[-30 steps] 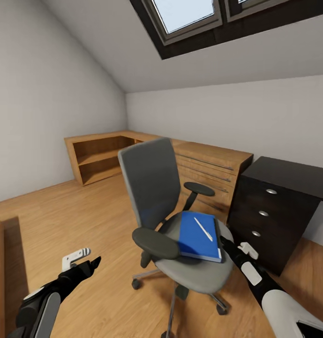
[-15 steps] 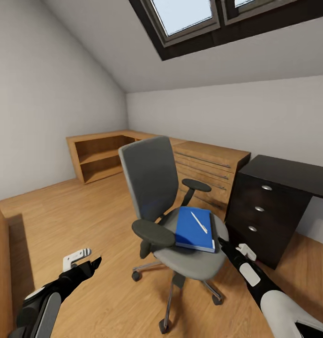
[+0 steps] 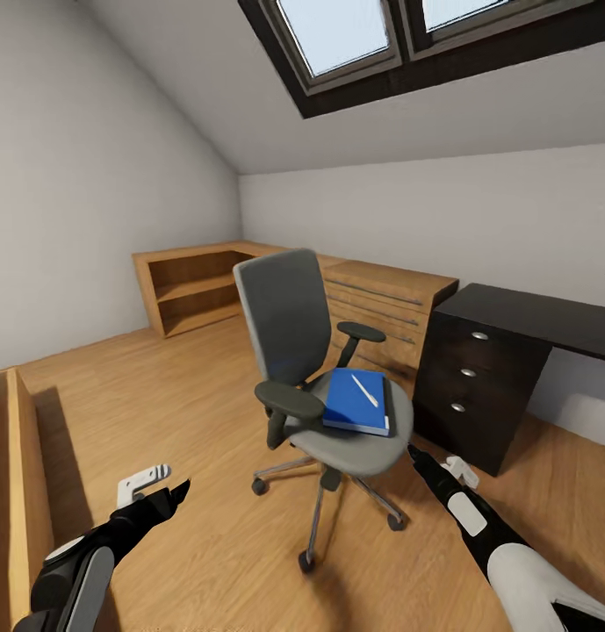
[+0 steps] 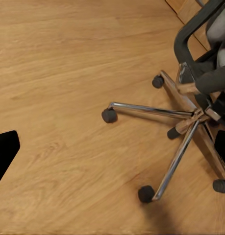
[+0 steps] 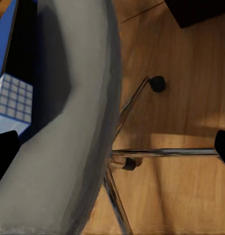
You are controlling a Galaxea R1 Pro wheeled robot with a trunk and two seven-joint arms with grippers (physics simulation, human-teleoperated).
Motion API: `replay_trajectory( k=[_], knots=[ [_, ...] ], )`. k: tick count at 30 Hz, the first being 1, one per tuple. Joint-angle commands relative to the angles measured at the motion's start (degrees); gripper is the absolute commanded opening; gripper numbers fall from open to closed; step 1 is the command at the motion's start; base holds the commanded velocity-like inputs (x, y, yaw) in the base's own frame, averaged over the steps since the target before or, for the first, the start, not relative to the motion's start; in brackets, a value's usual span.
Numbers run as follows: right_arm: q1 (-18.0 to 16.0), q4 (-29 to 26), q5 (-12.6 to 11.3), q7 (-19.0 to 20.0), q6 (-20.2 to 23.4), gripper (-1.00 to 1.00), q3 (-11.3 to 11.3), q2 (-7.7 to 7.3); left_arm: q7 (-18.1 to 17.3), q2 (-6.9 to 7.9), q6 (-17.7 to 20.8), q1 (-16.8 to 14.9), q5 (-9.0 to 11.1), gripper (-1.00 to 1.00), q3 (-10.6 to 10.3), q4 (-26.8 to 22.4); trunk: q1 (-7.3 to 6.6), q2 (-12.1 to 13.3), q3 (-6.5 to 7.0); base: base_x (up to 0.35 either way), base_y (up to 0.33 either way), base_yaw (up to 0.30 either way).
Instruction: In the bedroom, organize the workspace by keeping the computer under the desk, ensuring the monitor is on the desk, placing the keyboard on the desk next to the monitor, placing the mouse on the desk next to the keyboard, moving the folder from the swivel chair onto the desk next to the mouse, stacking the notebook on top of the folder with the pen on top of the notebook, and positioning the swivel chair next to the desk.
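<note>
The folder [image 3: 356, 402] lies on the swivel chair [image 3: 324, 373], near the right claw [image 3: 414, 453].

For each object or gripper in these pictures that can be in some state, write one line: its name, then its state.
swivel chair: upright on the floor, apart from the desk.
folder: lying flat on the chair seat.
pen: lying on top of the folder.
desk: drawers shut, visible top bare.
left gripper: holding nothing, high over the floor.
right gripper: holding nothing, by the seat's edge.
</note>
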Motion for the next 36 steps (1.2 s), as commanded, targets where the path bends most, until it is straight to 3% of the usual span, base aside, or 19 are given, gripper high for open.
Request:
replay_trajectory(
  k=[1,22,23,25,27,29,36],
  knots=[
    [0.0,0.0,-0.5,0.3,0.1,1.0,-0.2,0.02,0.1,-0.05,0.3,0.0,0.5,1.0,0.1,-0.1,-0.04,0.0,-0.05,-0.259,0.0,0.0],
    [0.0,0.1,-0.6,0.6,0.1,1.0,-0.2,0.08,0.1,-0.17,0.3,0.0,0.1,1.0,0.1,-0.1,-0.04,0.0,-0.05,-0.044,0.0,0.0],
    [0.0,0.1,-0.6,0.7,0.2,1.0,-0.2,0.07,0.2,-0.15,0.3,0.0,-1.3,1.0,-1.9,-0.1,-0.04,0.0,-0.05,0.0,0.0,0.0],
    [0.0,0.1,-0.7,1.8,0.2,1.0,-0.2,0.04,0.3,-0.14,0.3,0.0,-2.2,1.0,-3.6,-0.1,-0.04,0.0,-0.05,0.0,0.0,0.0],
    [0.0,0.1,-0.7,3.0,0.2,1.0,-0.2,0.02,0.3,-0.16,0.3,0.0,-2.8,1.0,-4.2,0.0,-0.04,0.0,-0.05,0.0,0.0,0.0],
    [0.0,0.3,-0.6,7.7,0.5,1.0,-0.2,-0.06,0.3,-0.21,0.3,0.0,-4.2,1.0,-5.2,0.0,-0.04,0.0,-0.05,0.0,0.0,0.0],
    [0.1,0.4,-0.6,10.8,1.7,1.0,-0.2,-0.17,0.3,-0.22,0.3,0.0,-4.7,1.0,-6.1,0.0,-0.04,0.0,-0.05,0.0,0.0,0.0]
  ],
)
